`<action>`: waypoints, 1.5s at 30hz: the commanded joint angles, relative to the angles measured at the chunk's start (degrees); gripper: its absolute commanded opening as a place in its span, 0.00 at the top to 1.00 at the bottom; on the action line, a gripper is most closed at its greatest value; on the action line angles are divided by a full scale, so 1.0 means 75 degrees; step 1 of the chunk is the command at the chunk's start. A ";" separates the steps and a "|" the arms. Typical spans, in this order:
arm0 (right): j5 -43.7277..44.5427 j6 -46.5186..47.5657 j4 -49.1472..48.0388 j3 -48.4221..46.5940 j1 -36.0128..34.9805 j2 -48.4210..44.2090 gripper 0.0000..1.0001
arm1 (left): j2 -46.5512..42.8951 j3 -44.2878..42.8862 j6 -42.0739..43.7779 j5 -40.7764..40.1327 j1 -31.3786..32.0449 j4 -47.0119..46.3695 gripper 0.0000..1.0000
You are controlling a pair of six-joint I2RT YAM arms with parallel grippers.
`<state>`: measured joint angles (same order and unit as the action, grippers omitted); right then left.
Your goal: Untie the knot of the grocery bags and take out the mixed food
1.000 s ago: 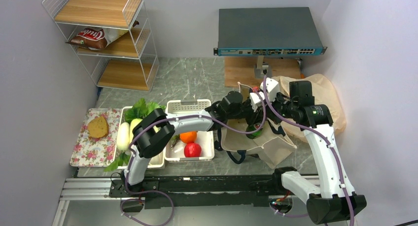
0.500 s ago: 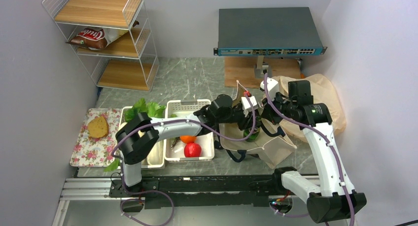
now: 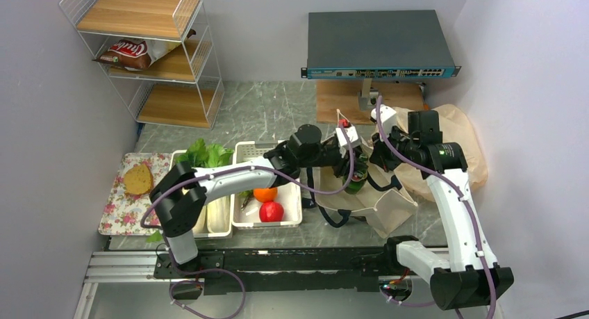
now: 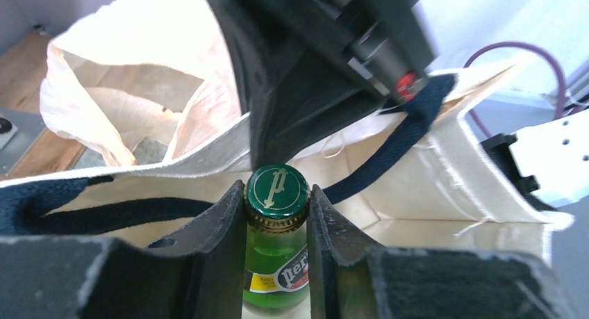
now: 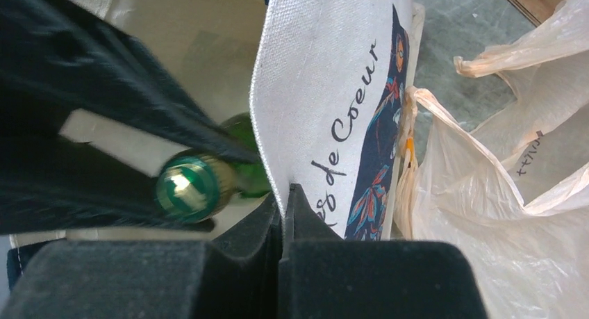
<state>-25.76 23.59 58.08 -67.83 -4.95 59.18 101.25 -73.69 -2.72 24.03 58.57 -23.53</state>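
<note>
The green bottle (image 4: pixel 276 277) stands upright inside the canvas tote (image 5: pixel 326 90), its cap just below the rim. The tote sits on the bench (image 3: pixel 264 110), just right of the white baskets (image 3: pixel 253 147). The left claw (image 4: pixel 276 194) reaches into the tote's mouth with one finger on each side of the bottle's neck, set narrow and close against the cap. Whether it presses or only flanks, the wrist view does not settle. The right claw (image 5: pixel 285 194) is pinched flat on the tote's printed side wall, holding the mouth open.

To lift well, I judge the left claw should close just below the cap's flared edge so the glass cannot slip through. It should then rise straight along the bottle's axis until the base clears the rim and the navy strap (image 4: pixel 389 145) behind it. The right claw should hold the wall taut and low, so the cloth does not ride up with the bottle.

Counted:
- one bottle in the tote
- two bags: the tote and the slack plastic bag (image 3: pixel 455 128) beside it
- two white baskets, the right one holding one orange (image 3: pixel 264 193) and one apple (image 3: pixel 271 211)
- one bread slice (image 3: pixel 138 178) on one floral tray (image 3: pixel 114 218)
- one bunch of leafy greens (image 3: pixel 205 153)
- one red snack packet (image 3: pixel 128 53) on the wire shelf (image 3: pixel 132 13)
</note>
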 commanded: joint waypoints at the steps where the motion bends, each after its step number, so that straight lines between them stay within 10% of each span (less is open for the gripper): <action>1: 0.0176 -0.0474 -0.0539 -0.0274 0.0142 0.0099 1.00 | -0.1247 -0.0980 -0.0325 0.0551 -0.0021 -0.0995 1.00; 21: -0.0025 -0.0561 -0.1051 -0.0364 0.0272 0.0364 1.00 | -0.1917 -0.3977 -0.1738 0.1286 -0.1530 0.1705 1.00; 45: -0.0021 0.0248 -0.1030 -0.0420 0.0267 0.0750 1.00 | -0.2671 -0.6261 -0.1140 0.0572 -0.7295 0.4144 1.00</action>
<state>-24.75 23.66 52.99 -68.64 -3.14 63.55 86.50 -113.21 -12.91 31.40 8.58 16.19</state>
